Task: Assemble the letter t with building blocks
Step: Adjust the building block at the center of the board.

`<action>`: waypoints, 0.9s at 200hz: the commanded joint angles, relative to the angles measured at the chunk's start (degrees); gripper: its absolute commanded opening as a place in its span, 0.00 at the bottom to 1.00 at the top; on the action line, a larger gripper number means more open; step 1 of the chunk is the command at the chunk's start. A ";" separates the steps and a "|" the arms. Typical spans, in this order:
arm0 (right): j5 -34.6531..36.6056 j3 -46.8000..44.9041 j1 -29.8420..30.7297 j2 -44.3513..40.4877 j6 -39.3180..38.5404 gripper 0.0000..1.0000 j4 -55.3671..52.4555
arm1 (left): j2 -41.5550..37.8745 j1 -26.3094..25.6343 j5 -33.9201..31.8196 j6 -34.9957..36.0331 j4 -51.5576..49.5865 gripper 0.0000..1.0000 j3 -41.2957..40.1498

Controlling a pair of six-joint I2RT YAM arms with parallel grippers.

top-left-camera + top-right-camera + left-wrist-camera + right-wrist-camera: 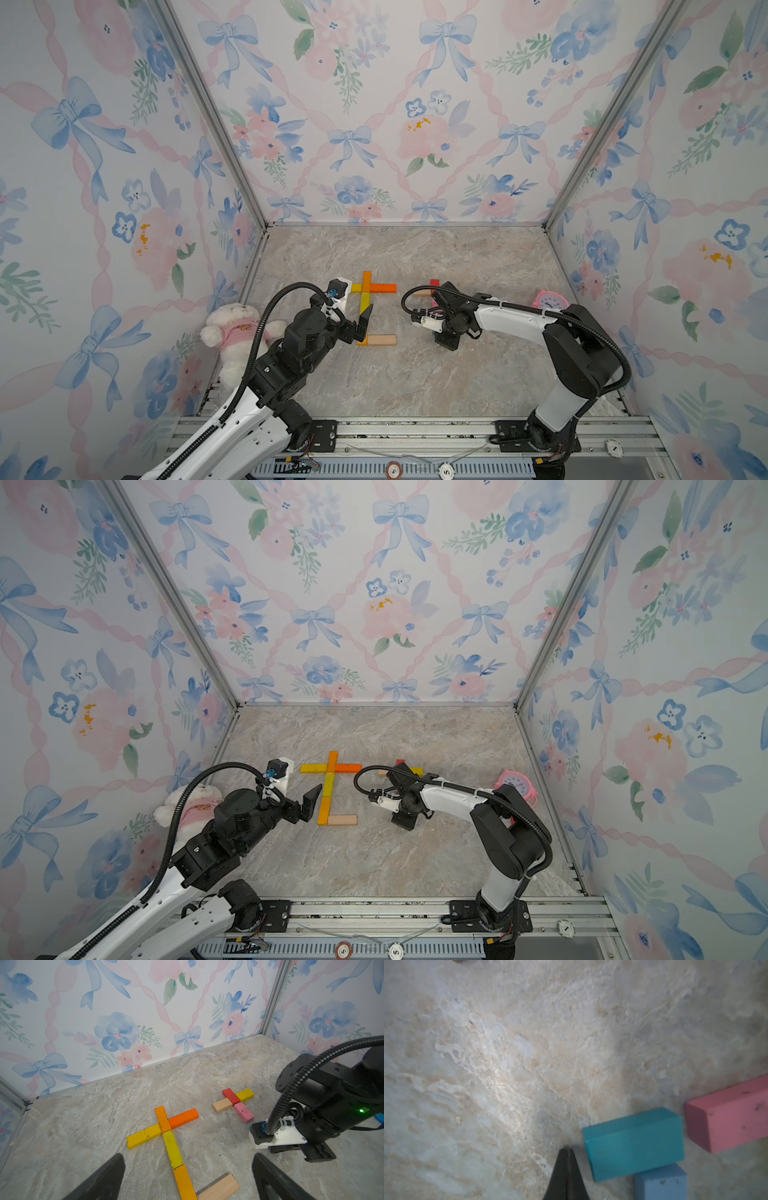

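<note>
Building blocks lie flat as a letter t: an orange top (366, 279), a yellow (143, 1136) and an orange (184, 1118) crossbar, a yellow-green (329, 782) and orange (324, 810) stem, and a bare wood foot (382, 340). My left gripper (365, 323) (187, 1157) hangs open just left of the lower stem, holding nothing. A smaller cross of red (230, 1095), yellow, wood and pink (244, 1112) blocks lies to the right. My right gripper (446, 343) (566, 1152) points down at the floor, shut and empty, close beside a teal block (633, 1142), near light blue (660, 1182) and pink (729, 1113) ones.
A white teddy bear (235, 328) in a pink shirt lies against the left wall. A pink alarm clock (549, 300) stands by the right wall, behind my right arm. Flowered walls close three sides; a metal rail (415, 432) runs along the front.
</note>
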 commanded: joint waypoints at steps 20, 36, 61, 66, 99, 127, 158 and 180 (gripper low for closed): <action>1.21 2.97 -0.33 2.13 -0.91 0.00 -0.41 | -0.67 0.11 -0.63 1.01 0.75 0.98 -0.62; 1.25 3.14 -0.75 2.44 -0.94 0.00 -0.32 | -0.65 0.12 -0.72 0.97 0.73 0.98 -0.67; 1.17 3.37 -1.23 2.60 -0.85 0.00 -0.40 | -0.67 0.13 -0.68 1.01 0.74 0.98 -0.70; 1.18 3.34 -1.28 2.60 -0.72 0.00 -0.32 | -0.66 0.15 -0.72 1.00 0.80 0.98 -0.72; 1.24 3.20 -1.63 2.69 -0.57 0.00 -0.24 | -0.65 0.15 -0.64 1.02 0.78 0.98 -0.67; 1.31 3.08 -2.02 2.87 -0.68 0.00 -0.36 | -0.69 0.13 -0.52 1.01 0.73 0.98 -0.73; 1.27 3.03 -2.59 2.56 -0.64 0.00 -0.47 | -0.70 0.15 -0.55 0.99 0.78 0.98 -0.71; 1.43 2.68 -2.97 2.12 -0.53 0.00 -0.66 | -0.67 0.13 -0.46 0.97 0.73 0.98 -0.55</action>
